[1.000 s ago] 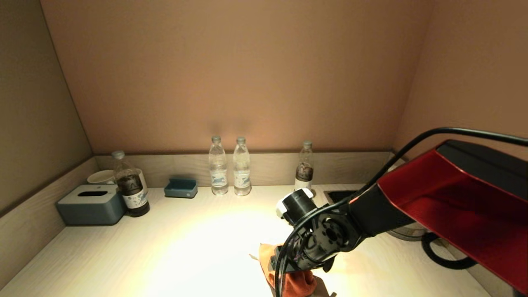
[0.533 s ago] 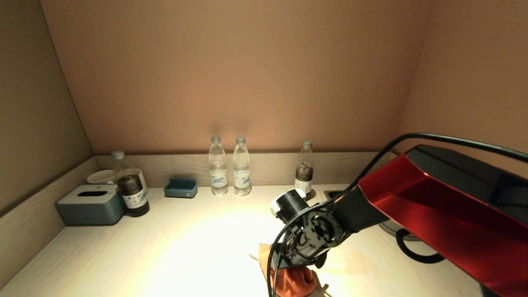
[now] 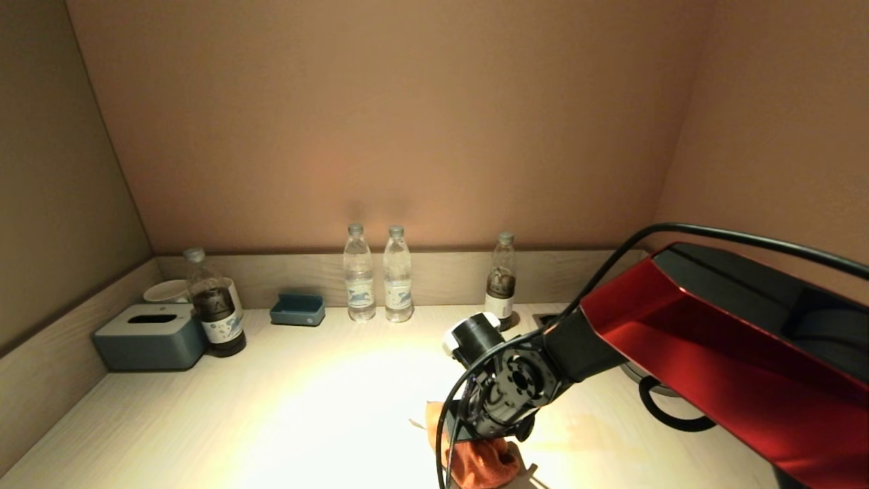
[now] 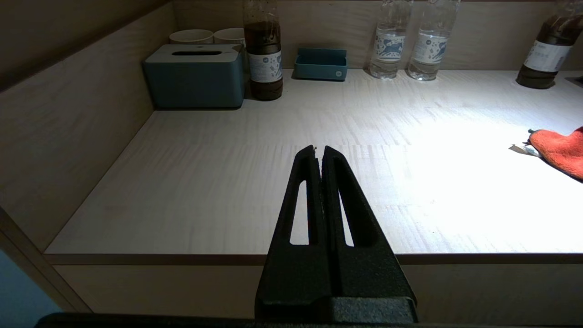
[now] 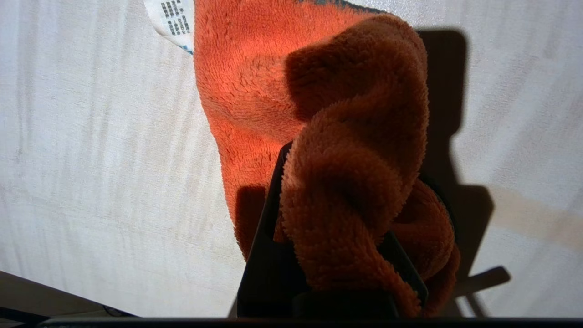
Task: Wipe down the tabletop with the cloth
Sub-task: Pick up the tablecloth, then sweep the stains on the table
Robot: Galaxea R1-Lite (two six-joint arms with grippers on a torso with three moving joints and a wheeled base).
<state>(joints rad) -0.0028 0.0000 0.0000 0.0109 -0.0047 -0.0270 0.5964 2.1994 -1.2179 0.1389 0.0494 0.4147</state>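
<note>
An orange fleecy cloth [image 3: 478, 462] lies bunched on the pale wooden tabletop [image 3: 292, 414] near its front edge. My right gripper [image 3: 485, 445] points down at it and is shut on the cloth [image 5: 350, 191], which bulges up between the black fingers [image 5: 268, 218]. The cloth's white label [image 5: 171, 18] lies flat on the wood. The cloth's edge also shows in the left wrist view [image 4: 560, 148]. My left gripper [image 4: 319, 150] is shut and empty, parked before the table's front left edge.
Along the back wall stand a blue-grey tissue box [image 3: 151, 336], a dark-drink bottle [image 3: 216, 305], cups [image 3: 166, 291], a small blue tray [image 3: 297, 310], two water bottles [image 3: 377, 275] and another dark bottle [image 3: 501, 278]. A black cable [image 3: 669, 411] lies at the right.
My right gripper has closed on the cloth. The left gripper has not moved.
</note>
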